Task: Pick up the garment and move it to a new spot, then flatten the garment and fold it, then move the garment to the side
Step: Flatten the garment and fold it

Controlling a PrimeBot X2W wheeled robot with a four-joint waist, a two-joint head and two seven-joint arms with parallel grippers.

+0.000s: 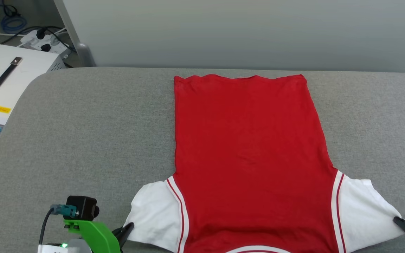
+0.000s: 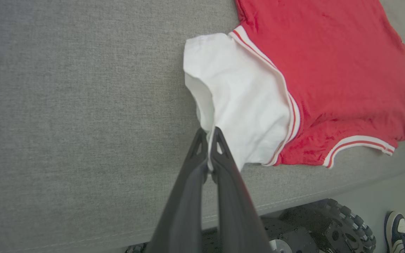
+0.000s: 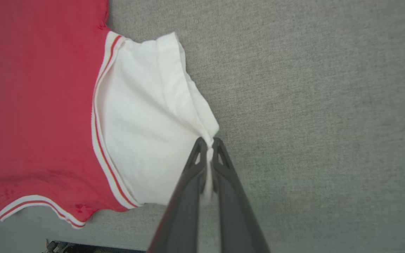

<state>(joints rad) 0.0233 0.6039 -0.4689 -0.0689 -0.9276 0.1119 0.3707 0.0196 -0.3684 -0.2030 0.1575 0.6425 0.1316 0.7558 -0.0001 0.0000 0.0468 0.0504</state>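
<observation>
Your left pincer point(image 2: 209, 135) is closed down on the outer edge of the left white sleeve point(image 2: 237, 102), with the cloth nipped between the two dark fingers. Your right pincer point(image 3: 209, 142) is likewise clamped on the outer corner of the right white sleeve point(image 3: 146, 116), with fabric bunched into the tips. Each sleeve tapers to a point at the grip.

The garment point(image 1: 248, 140) lies spread flat on the grey fabric worktop point(image 1: 83, 140), right of centre in the head view. Its hem is at the far side and its collar end at the near edge. The plain red face is up, and red-and-white stripe trim runs along both sleeve seams and the collar.

Off the worktop's far left corner there's a white case point(image 1: 30, 70) with a black strap handle point(image 1: 2, 78). It's closed, so the contents are hidden. The yellow label point(image 1: 1, 109) on it is too small to read. A white power strip point(image 1: 42, 41) with black plugs sits behind it.

In the left wrist view, a knobbed wheel point(image 2: 343, 225) and a shoe point(image 2: 399, 232) show below the worktop edge.
</observation>
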